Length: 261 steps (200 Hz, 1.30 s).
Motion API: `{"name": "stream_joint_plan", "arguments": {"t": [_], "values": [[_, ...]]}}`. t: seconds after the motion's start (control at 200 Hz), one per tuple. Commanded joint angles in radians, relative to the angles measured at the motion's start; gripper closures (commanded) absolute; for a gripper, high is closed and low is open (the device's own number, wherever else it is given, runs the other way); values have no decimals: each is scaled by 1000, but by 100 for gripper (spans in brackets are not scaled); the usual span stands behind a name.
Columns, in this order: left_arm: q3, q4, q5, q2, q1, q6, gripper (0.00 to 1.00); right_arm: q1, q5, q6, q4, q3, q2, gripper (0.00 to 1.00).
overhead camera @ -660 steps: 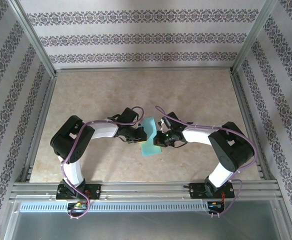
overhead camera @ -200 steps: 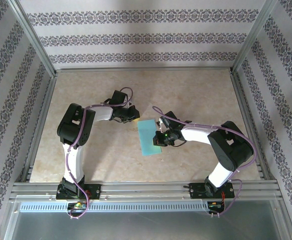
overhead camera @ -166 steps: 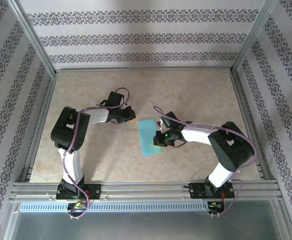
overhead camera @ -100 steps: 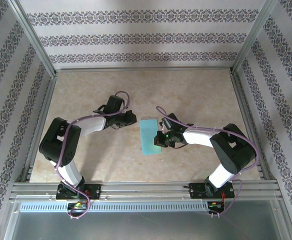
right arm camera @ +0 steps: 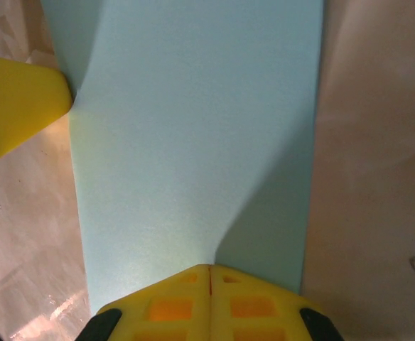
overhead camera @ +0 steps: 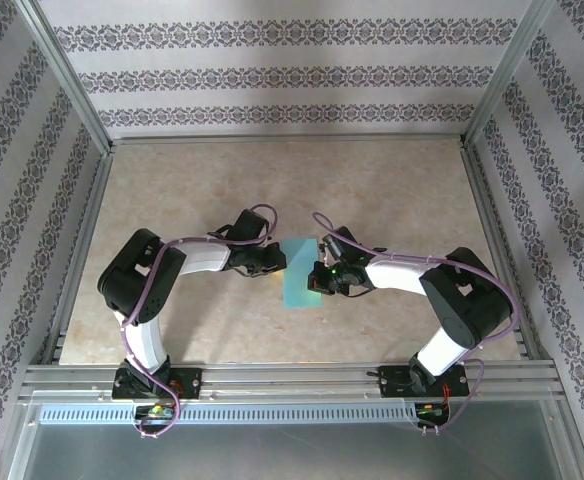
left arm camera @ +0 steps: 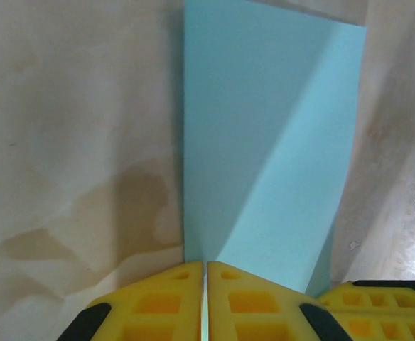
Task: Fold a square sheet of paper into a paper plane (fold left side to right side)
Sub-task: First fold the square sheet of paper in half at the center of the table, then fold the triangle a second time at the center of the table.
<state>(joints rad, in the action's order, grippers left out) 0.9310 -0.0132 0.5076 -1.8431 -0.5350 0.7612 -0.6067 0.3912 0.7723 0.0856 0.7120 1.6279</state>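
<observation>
The square sheet of paper lies flat on the table, folded into a narrow cyan rectangle. My left gripper is shut, its yellow tips over the paper's left long edge. In the left wrist view the shut left gripper sits at the near edge of the paper. My right gripper is shut too and rests on the right long edge. Seen from the right wrist, the right gripper presses down on the paper, and the left gripper's fingertip touches the far edge.
The beige tabletop is bounded by metal frame rails and patterned walls. Both arms' purple cables arch above the wrists near the paper. A fingertip of the right gripper sits at the lower right of the left wrist view.
The left gripper, which had drawn back to the left of the paper, has come back toward me and to the right onto its left edge. The right gripper and paper stayed put.
</observation>
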Motion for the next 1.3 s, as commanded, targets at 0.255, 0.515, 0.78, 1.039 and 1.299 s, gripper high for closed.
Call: {"name": "stream_joint_plan", "arguments": {"t": [0.255, 0.515, 0.78, 1.039, 1.299], "values": [[40, 91, -41, -30, -23, -22, 90, 22, -29, -26, 85, 33, -90, 77], [44, 130, -66, -27, -40, -16, 90, 151, 96, -102, 188, -3, -180, 63], [35, 121, -71, -28, -44, -3, 90, 192, 251, -57, 110, -79, -145, 56], [32, 117, -66, -30, -43, -2, 90, 184, 307, -4, -3, -104, -78, 60], [28, 107, -66, -29, -44, 1, 90, 182, 335, 65, -143, -123, -36, 67]]}}
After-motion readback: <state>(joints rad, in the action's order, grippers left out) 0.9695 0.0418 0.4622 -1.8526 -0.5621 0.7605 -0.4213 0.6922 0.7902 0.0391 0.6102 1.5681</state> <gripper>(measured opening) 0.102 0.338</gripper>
